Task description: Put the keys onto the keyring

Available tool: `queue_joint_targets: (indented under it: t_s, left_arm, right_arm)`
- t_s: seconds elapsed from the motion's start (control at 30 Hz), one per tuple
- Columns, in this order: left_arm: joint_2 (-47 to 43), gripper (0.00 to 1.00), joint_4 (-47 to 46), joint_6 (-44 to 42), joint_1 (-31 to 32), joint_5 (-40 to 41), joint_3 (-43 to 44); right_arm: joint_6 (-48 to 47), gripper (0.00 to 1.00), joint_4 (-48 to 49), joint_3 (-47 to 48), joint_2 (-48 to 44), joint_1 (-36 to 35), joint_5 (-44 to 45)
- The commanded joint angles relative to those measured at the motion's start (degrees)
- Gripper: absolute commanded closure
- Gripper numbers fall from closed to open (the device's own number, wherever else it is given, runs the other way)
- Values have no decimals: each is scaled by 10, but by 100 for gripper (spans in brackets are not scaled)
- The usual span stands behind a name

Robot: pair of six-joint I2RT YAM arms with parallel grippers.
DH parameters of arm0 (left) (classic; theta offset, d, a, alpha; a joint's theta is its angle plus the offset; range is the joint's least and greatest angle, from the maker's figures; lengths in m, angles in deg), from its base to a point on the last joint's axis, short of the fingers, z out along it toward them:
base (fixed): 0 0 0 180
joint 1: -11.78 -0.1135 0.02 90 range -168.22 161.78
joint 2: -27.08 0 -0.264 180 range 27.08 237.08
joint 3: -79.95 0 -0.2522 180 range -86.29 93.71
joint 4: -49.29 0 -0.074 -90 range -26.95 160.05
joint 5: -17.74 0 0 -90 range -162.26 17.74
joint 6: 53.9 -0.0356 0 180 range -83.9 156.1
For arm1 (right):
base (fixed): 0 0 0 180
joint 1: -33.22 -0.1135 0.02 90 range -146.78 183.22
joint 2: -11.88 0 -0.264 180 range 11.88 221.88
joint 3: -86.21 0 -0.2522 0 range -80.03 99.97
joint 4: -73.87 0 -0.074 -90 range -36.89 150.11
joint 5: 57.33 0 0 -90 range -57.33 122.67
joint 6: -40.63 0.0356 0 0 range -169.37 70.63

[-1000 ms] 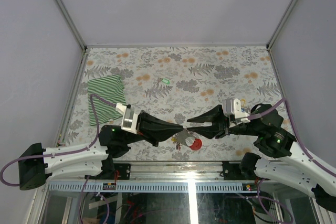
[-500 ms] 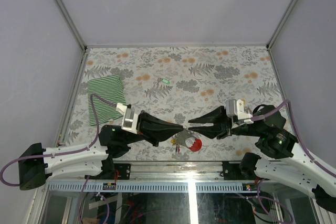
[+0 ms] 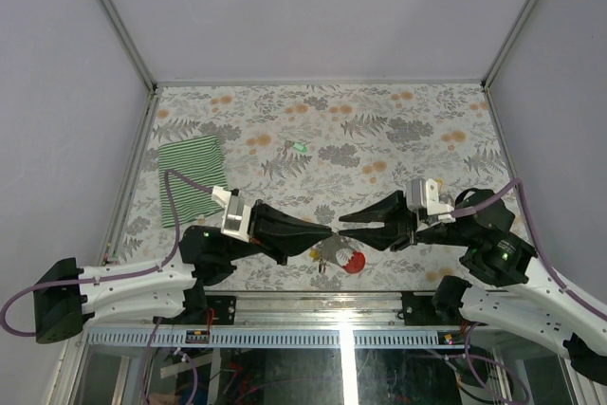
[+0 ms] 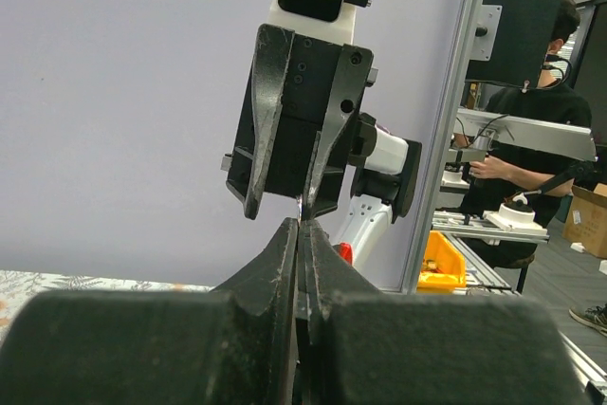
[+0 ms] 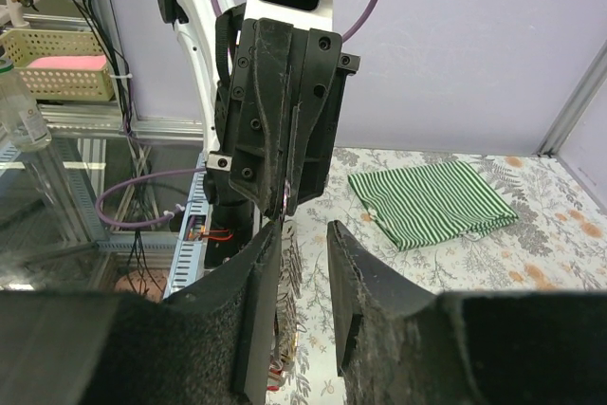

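Observation:
My left gripper [image 3: 329, 231] is shut on a thin metal part of the keyring [image 3: 334, 249], held above the table near the front edge. The keyring's red oval loop [image 3: 353, 261] and small keys [image 3: 321, 259] hang below the tips. In the left wrist view the fingers [image 4: 285, 263] are pressed together on a thin metal sliver [image 4: 302, 215]. My right gripper [image 3: 342, 225] is open and empty, tip to tip with the left one. In the right wrist view its jaws [image 5: 303, 234] stand apart just before the left gripper [image 5: 285, 120]. A green-headed key [image 3: 299, 147] lies alone further back.
A folded green striped cloth [image 3: 190, 180] lies at the left, also in the right wrist view [image 5: 432, 201]. The floral table cover [image 3: 398, 130] is bounded by metal rails and grey walls. The table's front edge [image 3: 313, 293] lies just below the grippers.
The right gripper has barely moved, staying at the left gripper's tips. The left gripper has held still, shut on the keyring.

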Motion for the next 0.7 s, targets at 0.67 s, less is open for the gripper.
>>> queue_joint_targets:
  t_s: [0.67]
  left_arm:
    - [2, 100, -23, -3, -2, -2, 27]
  right_arm:
    - [13, 83, 50, 13, 26, -4, -27]
